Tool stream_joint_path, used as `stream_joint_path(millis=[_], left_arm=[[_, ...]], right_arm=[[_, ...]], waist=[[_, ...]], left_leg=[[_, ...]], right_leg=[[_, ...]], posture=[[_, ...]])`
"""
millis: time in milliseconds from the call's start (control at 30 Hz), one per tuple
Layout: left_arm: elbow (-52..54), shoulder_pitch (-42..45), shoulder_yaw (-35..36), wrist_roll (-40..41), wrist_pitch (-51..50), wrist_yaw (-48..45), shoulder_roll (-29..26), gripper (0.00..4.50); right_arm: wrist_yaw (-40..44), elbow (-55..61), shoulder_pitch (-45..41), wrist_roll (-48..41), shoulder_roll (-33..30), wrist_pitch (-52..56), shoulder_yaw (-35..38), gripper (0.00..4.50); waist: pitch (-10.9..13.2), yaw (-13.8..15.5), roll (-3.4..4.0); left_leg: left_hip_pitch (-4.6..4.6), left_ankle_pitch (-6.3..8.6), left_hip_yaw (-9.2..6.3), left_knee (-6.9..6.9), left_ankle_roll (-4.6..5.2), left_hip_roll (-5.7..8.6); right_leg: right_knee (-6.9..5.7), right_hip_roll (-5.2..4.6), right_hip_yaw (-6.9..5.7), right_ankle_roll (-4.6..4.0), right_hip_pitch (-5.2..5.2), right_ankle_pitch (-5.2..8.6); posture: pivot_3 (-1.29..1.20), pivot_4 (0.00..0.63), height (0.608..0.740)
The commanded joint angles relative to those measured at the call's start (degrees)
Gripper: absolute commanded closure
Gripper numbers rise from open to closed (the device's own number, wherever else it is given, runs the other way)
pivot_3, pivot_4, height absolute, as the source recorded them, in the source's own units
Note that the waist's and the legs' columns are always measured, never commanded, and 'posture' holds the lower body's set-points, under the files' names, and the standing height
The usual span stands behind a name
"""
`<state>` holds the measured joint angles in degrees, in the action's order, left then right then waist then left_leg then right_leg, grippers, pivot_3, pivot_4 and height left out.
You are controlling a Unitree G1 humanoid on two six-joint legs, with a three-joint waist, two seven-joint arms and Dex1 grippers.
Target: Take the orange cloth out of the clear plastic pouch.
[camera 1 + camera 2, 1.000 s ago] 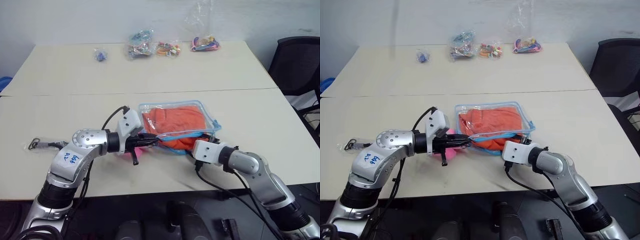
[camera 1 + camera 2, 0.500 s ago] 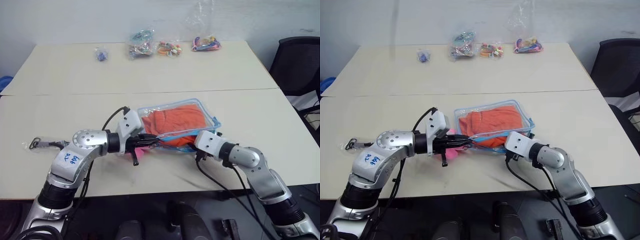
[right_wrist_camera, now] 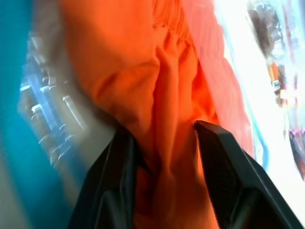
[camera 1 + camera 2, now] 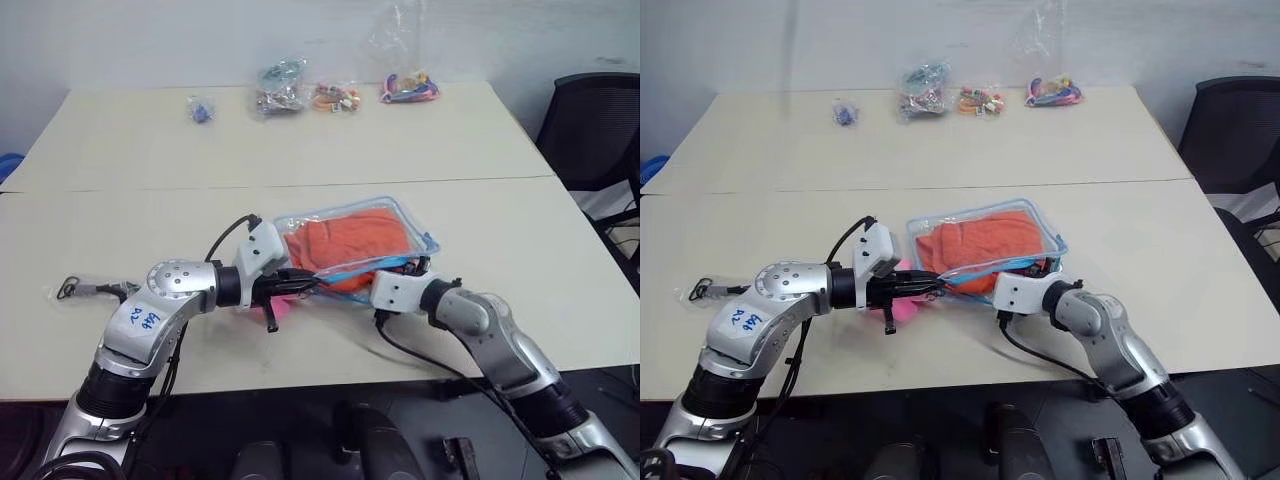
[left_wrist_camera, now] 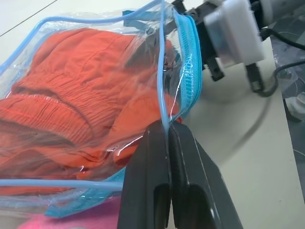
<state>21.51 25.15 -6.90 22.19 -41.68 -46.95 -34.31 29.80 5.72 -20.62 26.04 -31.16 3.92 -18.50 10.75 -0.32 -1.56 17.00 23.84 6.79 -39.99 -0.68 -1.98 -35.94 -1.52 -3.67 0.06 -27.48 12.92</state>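
— What are the jaws doing?

— The left gripper (image 5: 167, 138) has its jaws pressed together on the light-blue edging at the mouth of the flat, clear plastic pouch with rounded corners (image 4: 412, 225), holding that lip up. The right gripper (image 3: 164, 138) has its jaws partly apart, with a fold of the wrinkled bright orange cloth (image 4: 350, 240) between them; the fabric bulges in the gap and touches both fingers (image 3: 221, 162).

— So which step is this?

— I'd judge it the grasp inside the pouch: the mouth is held open and the right gripper is in it, on the cloth. Nearly all the cloth lies inside the pouch.

— And where is everything?

— The pouch lies near the middle of the pale bench (image 4: 120, 150), just on the robot's side of the seam across the top, well clear of the small clear bags of colourful trinkets (image 4: 281, 86) along the far edge.

— What does the next move call for?

— Probably pinching the fold firmly, then drawing it back towards the near edge while the left keeps the pouch pinned. A loose pinch could slip off, or drag the pouch along.
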Motion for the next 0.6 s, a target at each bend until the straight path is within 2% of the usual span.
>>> stream_joint_path(millis=[33, 200, 333, 500, 600], left_arm=[[0.78, 0.79, 0.21, 0.16, 1.26, -0.07, -0.14, 4.50], [0.67, 1.17, 0.70, 0.23, 0.60, 0.70, 0.01, 4.50], [0.17, 1.85, -0.03, -0.59, 0.09, 2.13, 0.44, 4.50], [-3.31, 3.70, -2.04, -3.85, -0.06, 5.53, 1.70, 4.50], [-6.48, 4.69, -3.51, -6.93, 1.21, 6.98, 2.01, 4.50]], right_arm=[[-0.54, -2.89, -0.08, 1.14, 0.94, 0.05, -0.91, 2.89], [1.12, -0.46, 1.56, -0.03, 0.00, -0.44, -0.27, 4.46], [2.52, 1.97, 2.72, -0.45, -1.40, -1.44, 0.15, 4.48], [6.10, 10.63, 4.98, 1.03, -6.15, -2.33, 1.67, 4.48], [9.46, 17.53, 7.78, -1.19, -9.04, -0.52, 4.72, 4.48]], waist=[[0.00, -0.01, 0.00], [0.00, 0.03, 0.00], [0.00, 0.06, 0.00], [0.00, 0.23, 0.00], [0.00, 0.24, 0.00]], left_leg=[[0.00, 0.00, 0.00, 0.00, 0.00, -0.01], [0.00, 0.00, -0.01, 0.00, 0.00, -0.01], [0.01, 0.00, -0.01, 0.00, 0.01, -0.01], [0.02, 0.00, -0.03, 0.00, 0.02, 0.03], [0.03, 0.00, -0.03, 0.01, 0.03, 0.11]], right_leg=[[0.00, 0.00, 0.00, 0.00, 0.00, 0.00], [0.00, 0.00, 0.00, 0.00, 0.00, 0.00], [0.01, -0.01, 0.00, 0.00, 0.00, 0.00], [0.03, -0.03, -0.01, 0.01, 0.00, 0.00], [0.04, -0.02, -0.01, 0.02, 0.00, -0.01]], posture=[[0.00, 0.150, 0.740], [0.00, 0.150, 0.740], [0.00, 0.150, 0.740], [0.00, 0.150, 0.740], [0.00, 0.150, 0.740]])
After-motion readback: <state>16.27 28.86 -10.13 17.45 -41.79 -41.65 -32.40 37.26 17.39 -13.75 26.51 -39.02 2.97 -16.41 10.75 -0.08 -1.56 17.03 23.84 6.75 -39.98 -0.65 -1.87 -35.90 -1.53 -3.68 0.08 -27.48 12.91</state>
